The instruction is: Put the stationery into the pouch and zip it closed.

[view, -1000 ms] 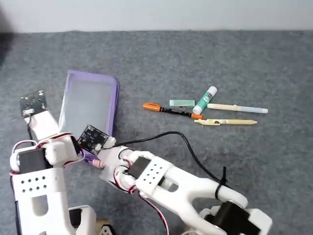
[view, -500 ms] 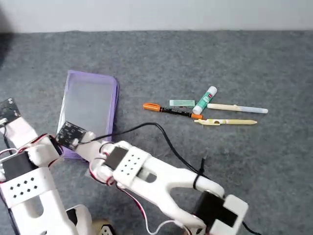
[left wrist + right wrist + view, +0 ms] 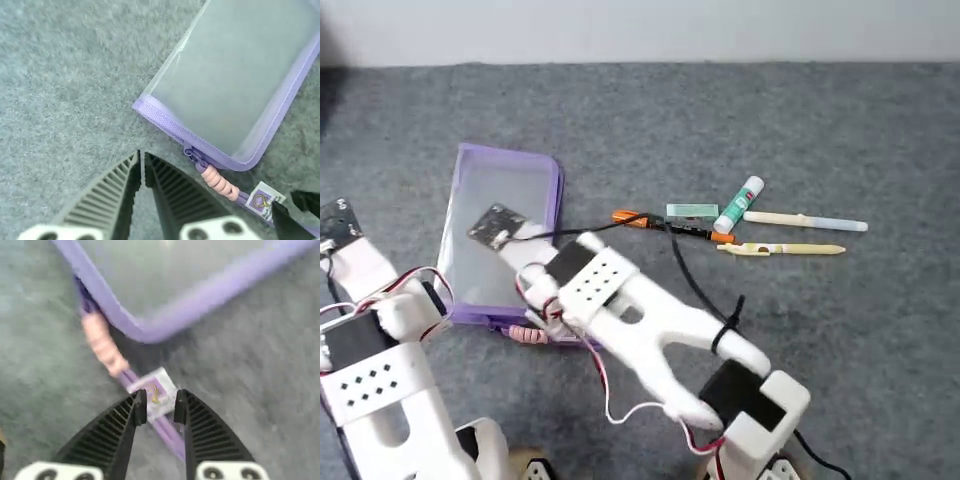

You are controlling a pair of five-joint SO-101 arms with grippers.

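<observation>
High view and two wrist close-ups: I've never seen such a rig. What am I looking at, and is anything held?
Two white robot arms sit side by side at a grey mat. The high view looks down on them; each wrist view comes from a camera on one arm, looking past its gripper. On the mat lie a purple pouch, an orange pen, an eraser, a glue stick and two pale pens. The right gripper pinches the pouch's zipper tag. The left gripper, shut and empty, is over the mat beside the pouch.
</observation>
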